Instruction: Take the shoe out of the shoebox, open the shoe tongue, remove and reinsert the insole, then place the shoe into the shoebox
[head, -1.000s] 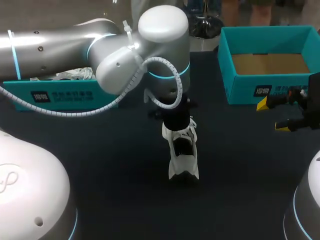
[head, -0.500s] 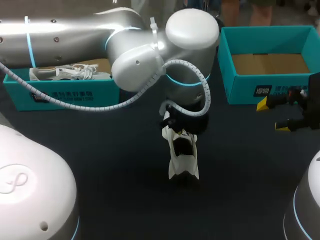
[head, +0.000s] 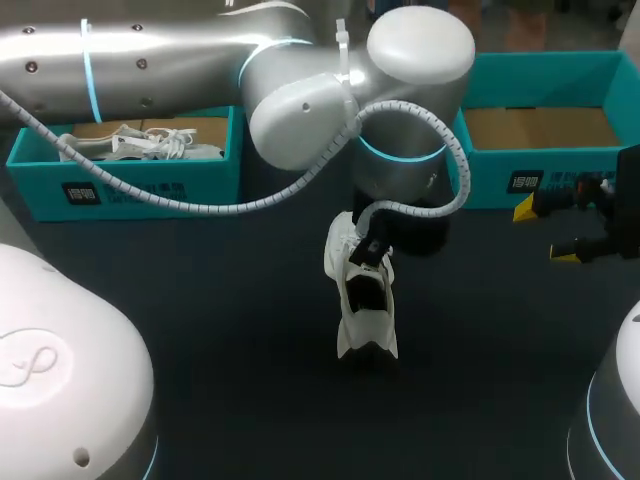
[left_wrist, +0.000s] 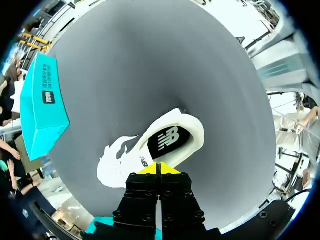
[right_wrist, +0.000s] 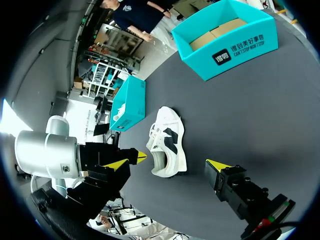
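Note:
A white shoe (head: 366, 310) with a dark inside stands on the black table, near the middle. My left arm (head: 330, 110) reaches across from the left, and its gripper hides part of the shoe. In the left wrist view my left gripper (left_wrist: 159, 169) is shut with nothing between its tips, just above the edge of the shoe (left_wrist: 167, 140) opening; whether they touch is unclear. My right gripper (head: 545, 232) hangs open at the table's right side, apart from the shoe. In its own view the right gripper (right_wrist: 175, 160) stands wide open with the shoe (right_wrist: 167, 140) ahead of it.
A teal shoebox (head: 130, 180) at the back left holds a second white shoe (head: 130, 140). Another teal shoebox (head: 500, 175) at the back right shows only its brown bottom. The left wrist view shows one teal box (left_wrist: 45, 105) beside the shoe.
My left arm has swung to the right past the far end of the shoe. The shoe and the right arm have stayed where they were.

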